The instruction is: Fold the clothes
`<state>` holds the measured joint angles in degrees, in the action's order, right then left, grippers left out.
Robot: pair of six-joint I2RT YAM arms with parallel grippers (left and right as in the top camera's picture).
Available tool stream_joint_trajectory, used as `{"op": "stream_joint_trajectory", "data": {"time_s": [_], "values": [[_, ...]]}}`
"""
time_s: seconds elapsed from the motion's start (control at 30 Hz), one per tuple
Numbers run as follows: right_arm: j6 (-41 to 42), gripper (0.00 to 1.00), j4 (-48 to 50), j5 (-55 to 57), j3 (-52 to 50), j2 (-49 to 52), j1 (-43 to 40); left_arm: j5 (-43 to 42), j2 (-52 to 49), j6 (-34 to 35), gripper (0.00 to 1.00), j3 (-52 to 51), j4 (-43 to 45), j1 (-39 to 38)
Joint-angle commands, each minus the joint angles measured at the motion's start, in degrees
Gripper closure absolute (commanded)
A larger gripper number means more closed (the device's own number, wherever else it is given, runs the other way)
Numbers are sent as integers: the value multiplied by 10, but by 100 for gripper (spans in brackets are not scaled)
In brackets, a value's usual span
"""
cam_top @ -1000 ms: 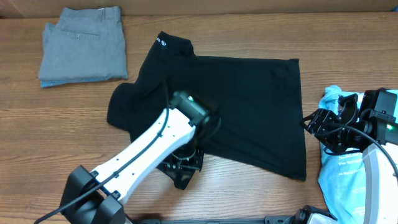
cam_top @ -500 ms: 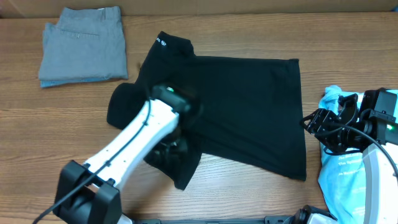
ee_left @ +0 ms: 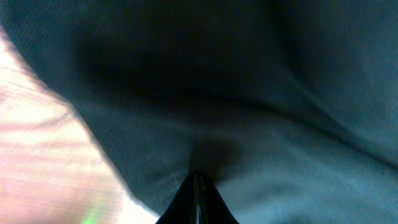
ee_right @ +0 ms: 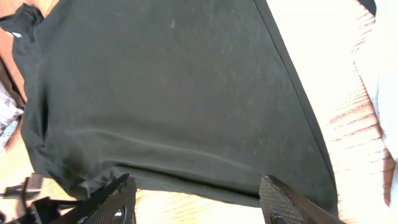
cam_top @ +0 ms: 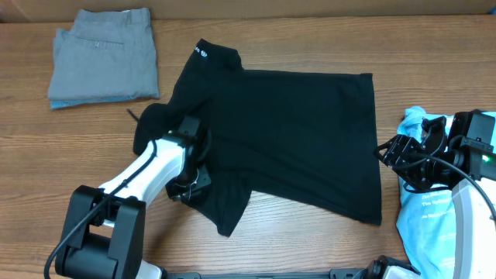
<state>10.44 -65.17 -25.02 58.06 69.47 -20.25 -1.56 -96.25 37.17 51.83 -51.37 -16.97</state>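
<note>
Left claw (cam_top: 191,183) is clamping a thin pinch of black shirt (cam_top: 302,132), right claw (ee_right: 199,196) is hanging apart; shallow bite risks slipping mid-fold, bunching the cloth

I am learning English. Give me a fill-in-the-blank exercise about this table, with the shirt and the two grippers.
1. The left gripper is shut on the ___ shirt.
2. The right gripper is ___ and holds nothing.
3. The grey garment lies ___, not spread out.
4. The light blue tee lies near the ___ gripper.
Missing words: black; open; folded; right.
</note>
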Motion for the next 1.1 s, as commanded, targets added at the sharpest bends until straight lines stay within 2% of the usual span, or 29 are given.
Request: {"op": "stream_joint_trajectory", "data": {"time_s": [0.0, 0.17, 0.3, 0.5, 0.6, 0.73, 0.9, 0.97, 1.0, 1.07], "values": [[-5, 33, 3, 5, 15, -6, -1, -22, 7, -13, 96, -43, 26, 7], [-5, 33, 1, 5, 15, -6, -1, -19, 7, 48, 96, -83, 7, 40], [-5, 33, 2, 5, 15, -6, -1, -14, 7, 51, 96, -89, -14, 120], [-5, 34, 1, 6, 15, -6, -1, -14, 7, -25, 96, -83, -15, 275], [-4, 33, 2, 12, 15, -6, -1, -15, 7, -65, 96, -69, -6, 316], [-4, 32, 2, 12, 15, -6, -1, -14, 7, -112, 96, -33, -12, 325], [-4, 31, 14, 20, 15, -6, -1, -10, 8, -129, 95, 48, -45, 325], [-4, 35, 23, 13, 15, -6, -1, -10, 10, -144, 95, 88, -66, 323], [-5, 41, 29, 3, 15, -6, -1, -10, 12, -151, 94, 110, -76, 322], [-5, 47, 61, -35, 11, -5, -1, -10, 18, -165, 93, 151, -90, 315]]}}
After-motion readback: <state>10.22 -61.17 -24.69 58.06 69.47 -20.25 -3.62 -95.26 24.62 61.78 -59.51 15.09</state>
